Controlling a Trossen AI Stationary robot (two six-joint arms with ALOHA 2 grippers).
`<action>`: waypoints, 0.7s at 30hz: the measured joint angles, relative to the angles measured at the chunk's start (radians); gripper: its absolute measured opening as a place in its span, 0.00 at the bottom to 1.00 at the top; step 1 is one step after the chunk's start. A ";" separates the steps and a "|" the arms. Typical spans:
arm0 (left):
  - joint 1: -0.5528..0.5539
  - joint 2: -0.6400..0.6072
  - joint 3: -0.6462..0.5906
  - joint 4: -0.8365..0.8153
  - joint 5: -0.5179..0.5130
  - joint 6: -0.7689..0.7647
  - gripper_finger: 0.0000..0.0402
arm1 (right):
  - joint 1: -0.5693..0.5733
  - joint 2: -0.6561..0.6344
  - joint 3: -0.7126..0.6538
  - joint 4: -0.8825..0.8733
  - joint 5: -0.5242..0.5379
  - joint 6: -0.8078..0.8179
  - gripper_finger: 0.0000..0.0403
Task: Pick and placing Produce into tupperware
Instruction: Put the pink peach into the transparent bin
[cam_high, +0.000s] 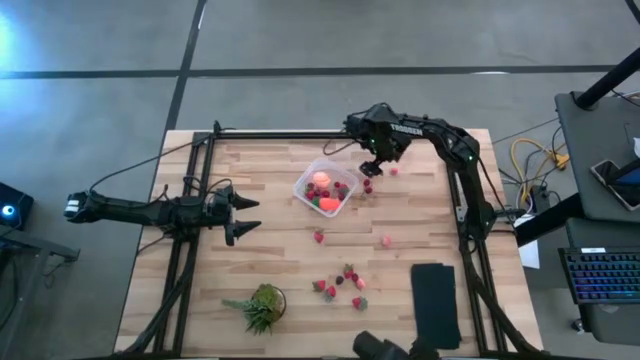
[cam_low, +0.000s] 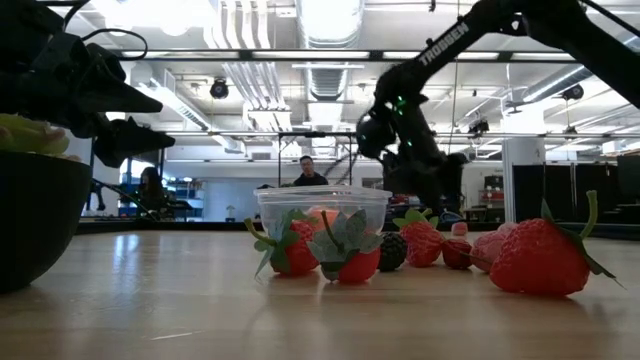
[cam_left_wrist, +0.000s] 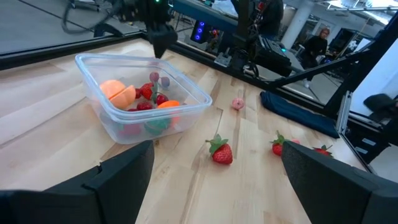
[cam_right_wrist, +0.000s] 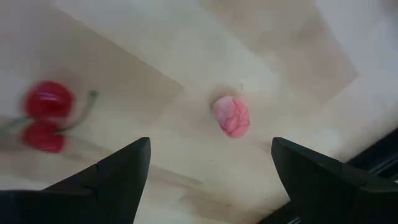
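The clear tupperware (cam_high: 325, 188) stands at the table's middle, toward the far side, holding a pink-orange fruit, an orange piece (cam_left_wrist: 118, 93) and some red pieces. My right gripper (cam_high: 372, 166) hangs open just beyond the tub's far right corner, pointing steeply down over the table. In the right wrist view, between its fingers (cam_right_wrist: 208, 186), a small pink berry (cam_right_wrist: 231, 116) lies on the table, with two red cherries (cam_right_wrist: 45, 117) off to one side. My left gripper (cam_high: 248, 213) waits open, level, left of the tub. A strawberry (cam_high: 319, 237) lies nearer the front.
More strawberries (cam_high: 340, 285) lie in a loose cluster toward the near edge, and a pink piece (cam_high: 386, 241) lies right of centre. A spiky potted plant (cam_high: 260, 305) stands near the front left, a flat black pad (cam_high: 435, 300) at the front right. People show in the room behind.
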 joint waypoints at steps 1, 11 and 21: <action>0.000 0.000 0.000 0.000 0.000 0.000 0.84 | -0.005 0.000 -0.025 0.012 0.000 -0.003 0.81; 0.000 0.000 0.000 0.000 0.000 0.000 0.84 | -0.044 -0.047 -0.218 0.195 -0.001 -0.022 0.81; 0.000 0.001 0.000 0.000 0.000 0.000 0.84 | -0.098 -0.092 -0.258 0.275 -0.001 -0.022 0.79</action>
